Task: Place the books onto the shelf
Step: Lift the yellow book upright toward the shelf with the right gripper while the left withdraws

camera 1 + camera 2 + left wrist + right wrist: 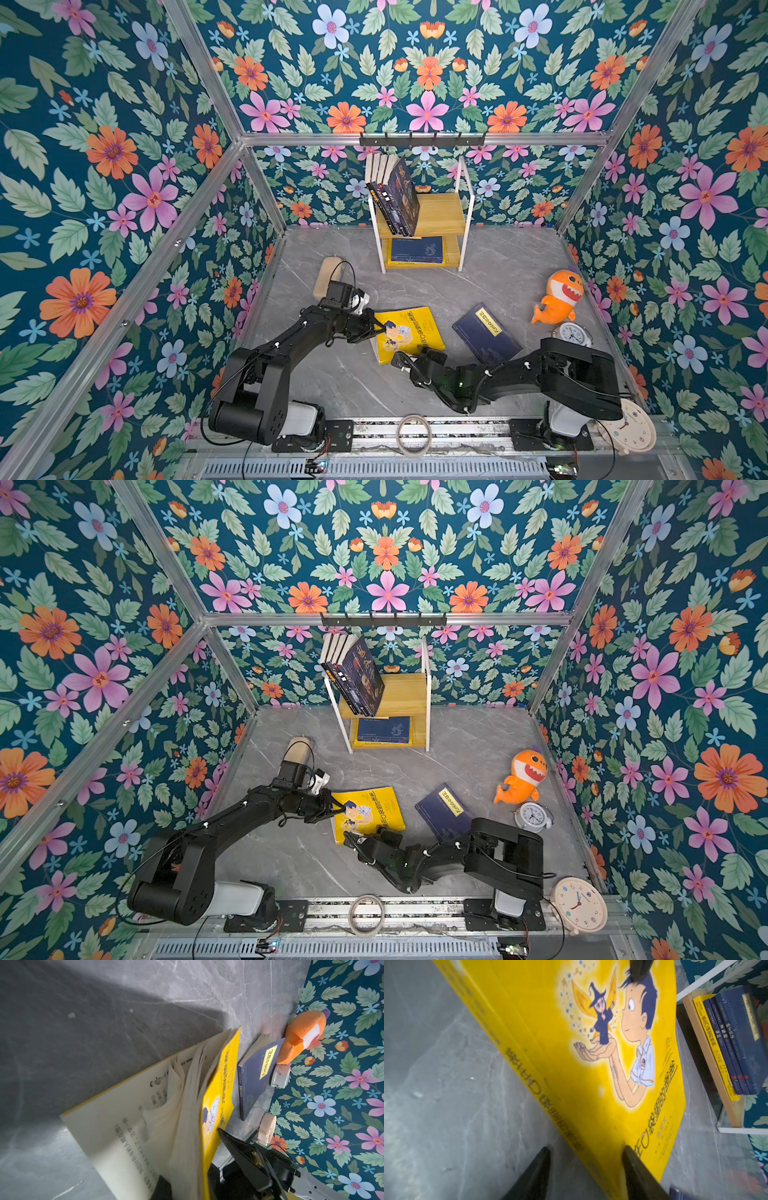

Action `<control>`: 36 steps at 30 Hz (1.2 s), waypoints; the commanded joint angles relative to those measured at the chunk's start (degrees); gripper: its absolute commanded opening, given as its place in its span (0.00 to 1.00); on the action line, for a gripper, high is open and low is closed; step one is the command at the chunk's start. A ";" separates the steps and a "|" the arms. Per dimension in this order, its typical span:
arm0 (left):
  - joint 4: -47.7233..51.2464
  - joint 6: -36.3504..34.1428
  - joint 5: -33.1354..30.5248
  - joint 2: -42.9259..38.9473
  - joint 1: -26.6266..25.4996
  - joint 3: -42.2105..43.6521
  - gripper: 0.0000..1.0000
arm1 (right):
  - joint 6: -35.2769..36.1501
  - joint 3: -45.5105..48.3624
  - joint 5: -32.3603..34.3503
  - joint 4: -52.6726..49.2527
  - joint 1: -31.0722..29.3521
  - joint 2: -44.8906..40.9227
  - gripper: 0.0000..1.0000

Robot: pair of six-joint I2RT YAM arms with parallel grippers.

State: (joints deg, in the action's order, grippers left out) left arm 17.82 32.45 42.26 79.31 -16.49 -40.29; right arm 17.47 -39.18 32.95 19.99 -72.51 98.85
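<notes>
Your left gripper [374,326] is pinched tight on the yellow book [409,332] at its left edge. It catches the cover and a sheaf of pages, and the rest fan loose. Your right gripper [585,1148] stands apart, straddling the spine corner without squeezing. The book sits mid-table between both arms, tilted up. Judge it a light, floppy paperback with a slick cover, so grip at the stiff spine. The shelf [440,212] stands well beyond, against the back wall.
</notes>
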 commanded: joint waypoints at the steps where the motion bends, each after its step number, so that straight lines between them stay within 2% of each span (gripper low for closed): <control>1: -0.95 0.32 1.02 -1.16 0.24 -0.07 0.04 | 3.88 0.03 0.37 7.80 0.05 1.04 0.30; 3: -1.54 0.73 1.18 -1.98 0.79 0.59 0.13 | 4.24 0.50 0.51 8.95 0.00 1.30 0.16; 6: -0.72 -0.58 0.54 -4.69 2.42 0.27 0.32 | 3.62 0.22 0.84 5.79 0.00 -0.33 0.00; 9: 3.46 -6.94 -3.66 -8.39 4.06 -2.36 0.48 | 2.10 1.36 0.21 5.38 0.06 -3.30 0.00; 13: 8.18 -13.43 -7.77 -12.45 6.62 -7.76 0.63 | -0.08 1.96 0.84 3.20 0.01 -9.34 0.00; 18: 9.09 -23.44 -12.84 -15.41 6.92 -12.56 0.80 | -1.56 3.49 1.55 2.42 0.58 -14.39 0.00; 24: 8.80 -31.09 -17.28 -15.30 7.02 -18.18 0.91 | -6.92 4.84 0.12 -1.22 4.03 -24.55 0.00; 30: 5.85 -35.19 -19.67 -14.51 7.06 -19.38 0.96 | -15.07 6.02 -1.74 -3.46 10.15 -35.99 0.00; 36: 0.83 -34.51 -20.95 -15.40 7.17 -16.51 0.98 | -21.94 -1.99 -5.33 -11.78 16.96 -42.51 0.00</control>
State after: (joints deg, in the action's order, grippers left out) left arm 22.81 -1.67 22.46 64.29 -9.39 -57.98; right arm 0.86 -37.80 29.91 8.62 -57.21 58.13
